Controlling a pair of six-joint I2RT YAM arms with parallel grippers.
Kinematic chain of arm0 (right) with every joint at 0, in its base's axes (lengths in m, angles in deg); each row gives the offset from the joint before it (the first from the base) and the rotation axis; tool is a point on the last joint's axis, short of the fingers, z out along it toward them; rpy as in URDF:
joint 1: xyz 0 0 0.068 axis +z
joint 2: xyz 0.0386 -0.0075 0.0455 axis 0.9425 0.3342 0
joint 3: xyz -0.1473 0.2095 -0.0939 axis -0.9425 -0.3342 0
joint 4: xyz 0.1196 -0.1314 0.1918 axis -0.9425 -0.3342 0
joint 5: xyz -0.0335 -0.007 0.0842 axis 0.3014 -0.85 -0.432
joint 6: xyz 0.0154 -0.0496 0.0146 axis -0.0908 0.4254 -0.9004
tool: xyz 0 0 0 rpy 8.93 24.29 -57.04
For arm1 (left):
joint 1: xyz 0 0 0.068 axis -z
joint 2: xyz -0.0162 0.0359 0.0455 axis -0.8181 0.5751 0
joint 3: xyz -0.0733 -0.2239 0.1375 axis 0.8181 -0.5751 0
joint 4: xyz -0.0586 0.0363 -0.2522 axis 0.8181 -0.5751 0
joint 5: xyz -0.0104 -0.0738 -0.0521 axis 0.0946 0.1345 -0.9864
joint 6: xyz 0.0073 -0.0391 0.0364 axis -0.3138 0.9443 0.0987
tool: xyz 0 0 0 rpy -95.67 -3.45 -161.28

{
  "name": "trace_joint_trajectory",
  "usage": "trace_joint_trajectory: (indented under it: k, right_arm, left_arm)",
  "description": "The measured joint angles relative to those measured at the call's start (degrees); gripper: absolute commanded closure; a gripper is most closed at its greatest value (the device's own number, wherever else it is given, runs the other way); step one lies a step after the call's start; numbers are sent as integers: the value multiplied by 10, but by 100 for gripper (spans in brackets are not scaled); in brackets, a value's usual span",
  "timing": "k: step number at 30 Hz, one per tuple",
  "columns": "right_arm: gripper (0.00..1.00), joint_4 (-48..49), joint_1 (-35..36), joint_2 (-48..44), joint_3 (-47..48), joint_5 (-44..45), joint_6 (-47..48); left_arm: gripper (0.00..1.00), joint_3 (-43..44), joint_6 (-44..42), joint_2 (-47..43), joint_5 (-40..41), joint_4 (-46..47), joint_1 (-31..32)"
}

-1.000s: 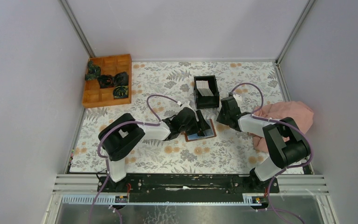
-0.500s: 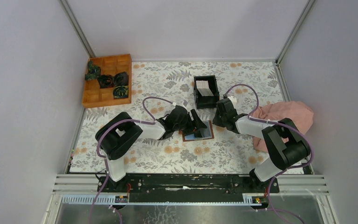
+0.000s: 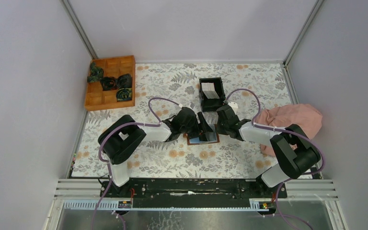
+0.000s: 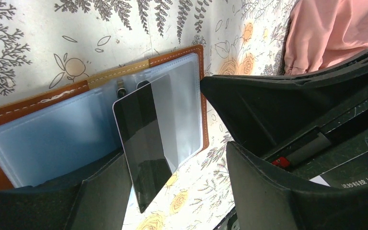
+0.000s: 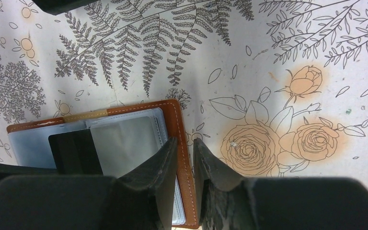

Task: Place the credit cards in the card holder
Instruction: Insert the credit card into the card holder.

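Note:
The card holder [image 3: 202,137] lies open on the table, brown leather edge and clear sleeves up. It also shows in the left wrist view [image 4: 28,103] and the right wrist view [image 5: 175,108]. A credit card [image 4: 143,139], dark with reflection, is partly inside a sleeve and sticks out beside the left finger; it shows too in the right wrist view [image 5: 72,151]. My left gripper [image 4: 177,155] is open around it, over the holder [image 3: 202,125]. My right gripper [image 5: 185,141] is nearly shut, empty, fingers straddling the holder's right edge [image 3: 216,127]. More credit cards [image 3: 211,90] stand in the black box.
The black box [image 3: 212,106] stands just behind the holder. An orange wooden tray [image 3: 109,99] with dark objects is at the back left. A pink cloth [image 3: 292,120] lies at the right, beside the right arm.
My right gripper has moved left and toward the front, onto the holder's right edge. My left gripper and the holder shifted slightly left early on, then stayed.

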Motion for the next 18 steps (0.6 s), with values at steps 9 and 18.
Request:
trace_joint_trajectory:
  k: [9, 18]
  right_arm:
    - [75, -14, 20, -11, 0, 28, 0]
    - [75, -25, 26, -39, 0, 24, 0]
  left_arm:
    - [25, 2, -5, 0, 1, -4, 0]
    - [25, 2, -5, 0, 1, -4, 0]
